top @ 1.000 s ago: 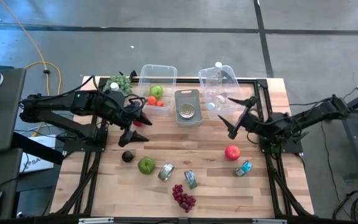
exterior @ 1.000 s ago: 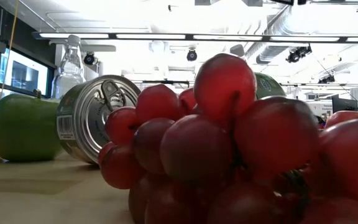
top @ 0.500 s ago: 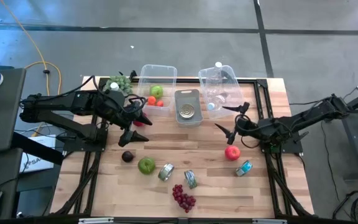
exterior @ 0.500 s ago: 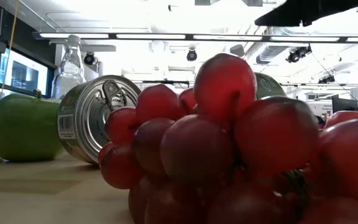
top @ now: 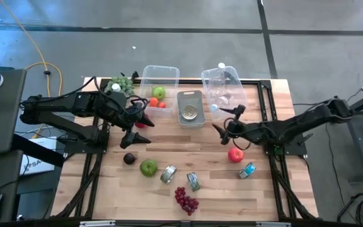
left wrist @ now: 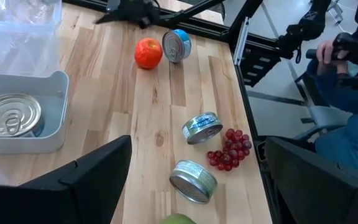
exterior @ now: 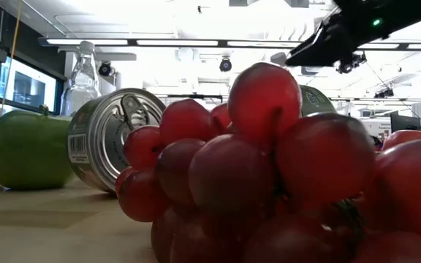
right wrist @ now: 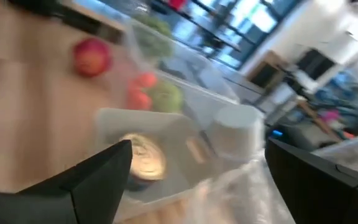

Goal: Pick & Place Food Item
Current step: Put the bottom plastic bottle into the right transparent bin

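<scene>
High view: tins (top: 168,174), grapes (top: 186,200) lie near red apple (top: 235,154).

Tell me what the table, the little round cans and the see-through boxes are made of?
The table looks like wood: pale planks with grain lines, matte. The cans look like metal, since their lids are shiny and silvery with a pull ring, and paper labels seem to wrap the sides. The see-through boxes are probably thin plastic: clear, glossy, and you can see the fruit through them.
</scene>
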